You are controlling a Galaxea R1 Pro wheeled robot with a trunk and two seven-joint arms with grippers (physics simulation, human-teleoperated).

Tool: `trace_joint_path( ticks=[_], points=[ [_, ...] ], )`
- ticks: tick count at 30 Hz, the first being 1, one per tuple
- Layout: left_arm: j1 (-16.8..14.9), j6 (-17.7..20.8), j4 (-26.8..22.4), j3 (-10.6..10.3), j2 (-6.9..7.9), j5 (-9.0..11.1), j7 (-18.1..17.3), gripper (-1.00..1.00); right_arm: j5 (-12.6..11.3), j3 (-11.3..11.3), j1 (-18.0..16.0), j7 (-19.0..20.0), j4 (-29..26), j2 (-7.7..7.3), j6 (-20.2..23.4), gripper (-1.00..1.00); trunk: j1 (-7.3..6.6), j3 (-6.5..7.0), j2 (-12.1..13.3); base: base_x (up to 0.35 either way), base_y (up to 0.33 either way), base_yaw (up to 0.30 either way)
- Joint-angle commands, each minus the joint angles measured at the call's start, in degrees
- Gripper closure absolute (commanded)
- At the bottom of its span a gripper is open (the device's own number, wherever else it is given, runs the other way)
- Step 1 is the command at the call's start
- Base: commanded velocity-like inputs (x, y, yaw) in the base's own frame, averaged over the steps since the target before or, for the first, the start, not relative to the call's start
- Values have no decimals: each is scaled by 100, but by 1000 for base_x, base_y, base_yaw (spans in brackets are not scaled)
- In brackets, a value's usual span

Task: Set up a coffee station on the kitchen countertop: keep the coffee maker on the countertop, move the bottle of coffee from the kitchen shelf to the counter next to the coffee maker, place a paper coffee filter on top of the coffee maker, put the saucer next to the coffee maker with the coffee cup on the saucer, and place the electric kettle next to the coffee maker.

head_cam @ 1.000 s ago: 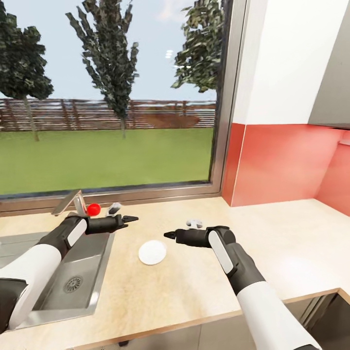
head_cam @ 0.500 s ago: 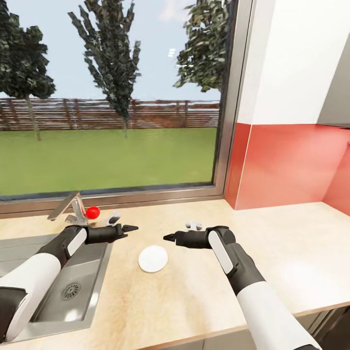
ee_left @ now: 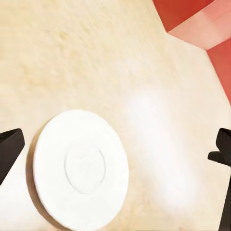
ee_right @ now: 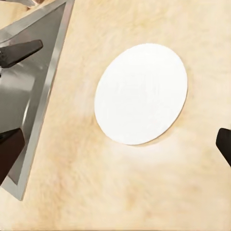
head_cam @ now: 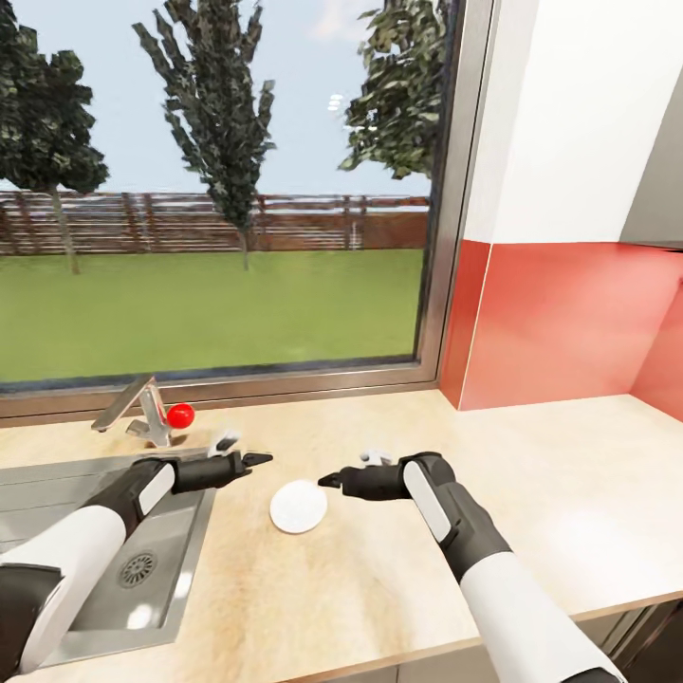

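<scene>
A round white saucer [head_cam: 298, 506] lies flat on the beige countertop [head_cam: 531, 493], just right of the sink. My left gripper [head_cam: 249, 450] hovers open a little left of and behind the saucer. My right gripper [head_cam: 343, 469] hovers open just right of it, pointing at the left gripper. The left wrist view looks down on the saucer [ee_left: 82, 168], between that gripper's spread dark fingertips [ee_left: 8, 148]. In the right wrist view the saucer [ee_right: 141, 94] lies ahead of the wide-apart fingertips [ee_right: 225, 143]. Nothing is held. Coffee maker, coffee bottle, filter, cup and kettle are out of view.
A steel sink [head_cam: 142, 560] with a faucet [head_cam: 133, 403] is set into the counter at left, and a small red object [head_cam: 180, 414] sits beside the faucet. A large window runs behind. A red backsplash [head_cam: 560, 323] closes the right corner. The counter's front edge runs along the bottom right.
Both grippers have dropped lower and nearer the saucer. The head camera shifted slightly early on. The saucer has not moved.
</scene>
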Motion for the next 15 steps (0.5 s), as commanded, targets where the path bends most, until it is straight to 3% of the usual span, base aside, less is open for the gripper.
trace_joint_path(
  ticks=[1,5,12,15],
  points=[
    [3,15,32,-31,-3,51,1,-100,56,65,-1,53,9,4,14,-100,3,-8,-9,0,0,0],
    [18,-14,89,-32,-42,49,3,-100,50,341,27,66,250,12,10,-100,3,-8,-9,0,0,0],
    [153,-18,97,-29,-189,35,11,-100,47,398,33,109,389,51,10,-100,3,-8,-9,156,0,0],
    [173,-18,98,-26,-195,35,12,-100,51,400,33,376,394,52,10,-100,3,-8,-9,78,0,0]
  ],
)
